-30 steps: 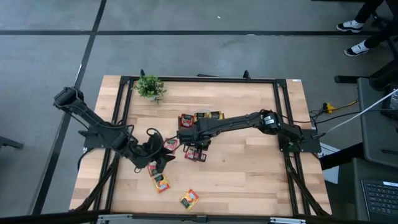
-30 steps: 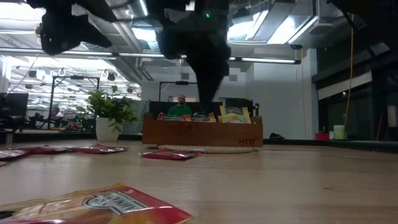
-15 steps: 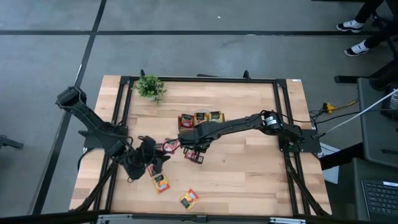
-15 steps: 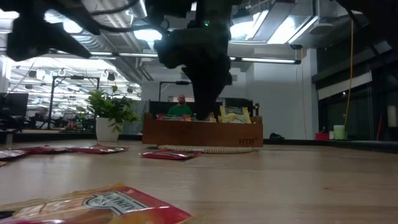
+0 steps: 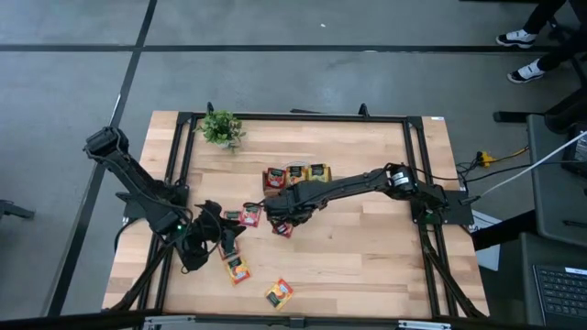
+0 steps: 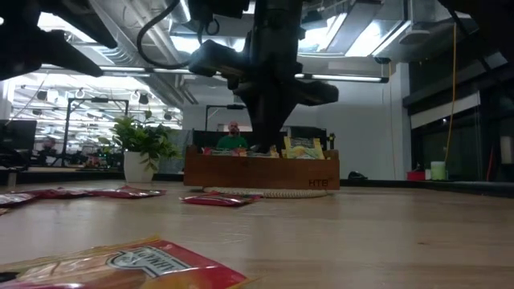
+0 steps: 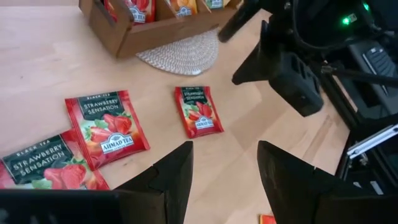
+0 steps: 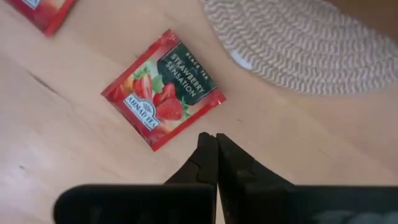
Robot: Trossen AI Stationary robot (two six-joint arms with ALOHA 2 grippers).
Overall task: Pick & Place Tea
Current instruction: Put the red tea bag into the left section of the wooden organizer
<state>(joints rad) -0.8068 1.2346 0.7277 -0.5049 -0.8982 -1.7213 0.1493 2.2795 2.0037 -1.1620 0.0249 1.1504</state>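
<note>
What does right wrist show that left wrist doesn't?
Only right wrist: the right gripper, shut and empty, above the bare tabletop.
Only left wrist: the left gripper, open, two more strawberry sachets, the wooden tray, and the right arm.
Both: one red strawberry sachet lying beside the woven mat.

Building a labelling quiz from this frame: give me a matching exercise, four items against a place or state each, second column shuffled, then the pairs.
Items
1. right gripper
2. left gripper
3. wooden tea tray
4. potted plant

Places or states
A. fingers apart, holding nothing, above the loose red sachets
B. at the table's far left corner
C. fingers pressed together, empty, beside a red strawberry sachet
D. resting on a woven mat, sachets standing in its compartments

Pairs: 1-C, 2-A, 3-D, 4-B
</note>
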